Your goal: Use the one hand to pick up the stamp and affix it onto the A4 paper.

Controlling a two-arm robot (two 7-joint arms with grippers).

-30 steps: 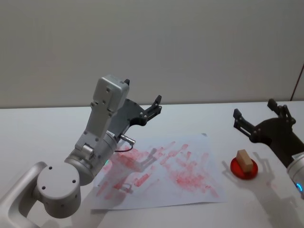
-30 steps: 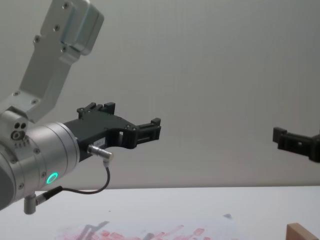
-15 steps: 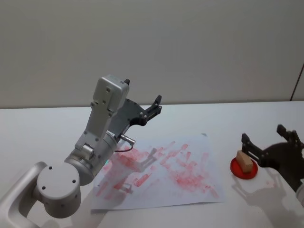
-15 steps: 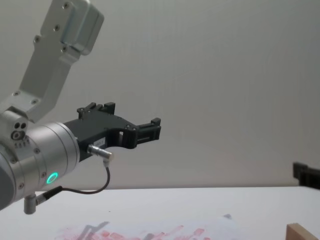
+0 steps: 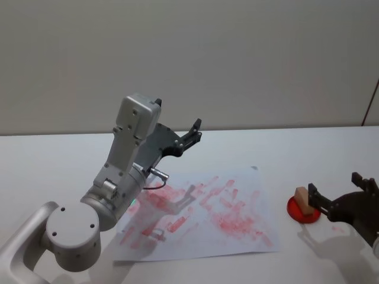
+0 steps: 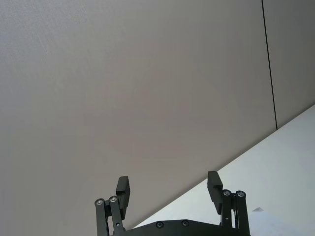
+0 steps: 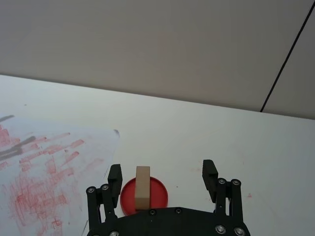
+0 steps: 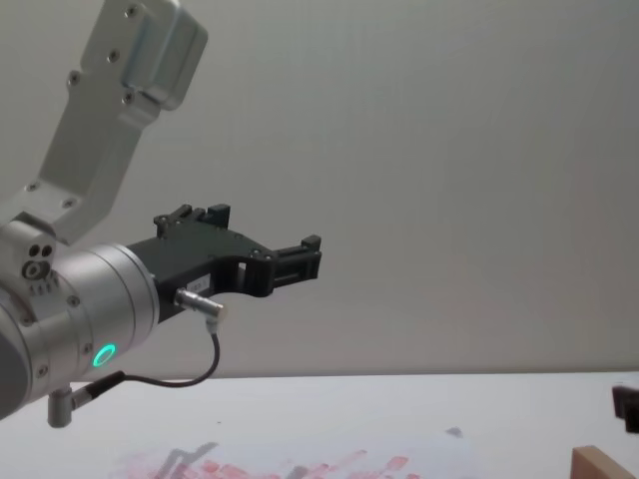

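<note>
i see soft, even overhead light: the left arm (image 5: 124,171) casts a pale grey shadow on the paper (image 5: 237,195); the wall (image 5: 237,59) looks dim.

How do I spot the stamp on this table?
Find the white paper smudged with red prints. Just right of it sits a round red pad, and the stamp is the little pale wooden block standing on it, the only wooden thing there.

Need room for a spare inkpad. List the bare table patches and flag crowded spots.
Free: the table strip between the A4 paper and the red pad, and the wide band behind the paper up to the wall. Crowded: the stamp on the pad, open right gripper close by; the left gripper hangs open above the paper's left side.
</note>
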